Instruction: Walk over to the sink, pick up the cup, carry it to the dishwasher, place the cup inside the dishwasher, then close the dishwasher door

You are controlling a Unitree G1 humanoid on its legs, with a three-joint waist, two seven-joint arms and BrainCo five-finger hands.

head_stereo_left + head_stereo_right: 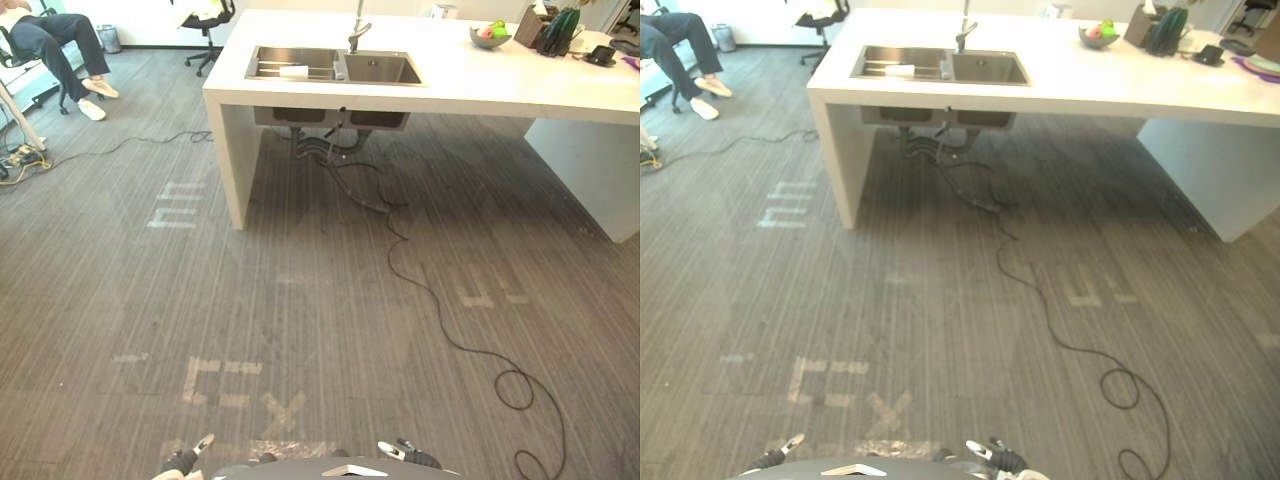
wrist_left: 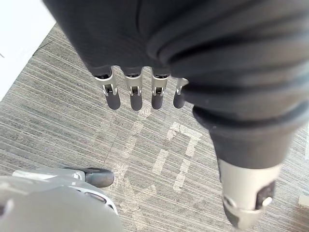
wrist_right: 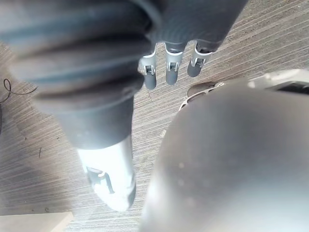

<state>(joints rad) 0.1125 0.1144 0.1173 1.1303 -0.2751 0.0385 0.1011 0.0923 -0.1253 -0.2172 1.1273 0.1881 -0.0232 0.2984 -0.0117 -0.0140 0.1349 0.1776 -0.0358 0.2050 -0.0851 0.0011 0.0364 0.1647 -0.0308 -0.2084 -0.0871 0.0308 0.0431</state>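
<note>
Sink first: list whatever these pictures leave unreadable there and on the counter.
1. White object in the sink's left basin, left eye view: too small to tell if it is the cup.
2. Right basin: its near wall hides part of its floor.
3. Dark item at the counter's right end: too small to identify.
4. Seated person, top left: cut off by the picture's edge.

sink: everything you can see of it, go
The sink is a double-basin unit, metal by its look, sunk into the white counter near its left end. A faucet rises behind the divider. In the left basin a pale cylinder, possibly the cup, lies on its side. Dark hoses hang beneath.
</note>
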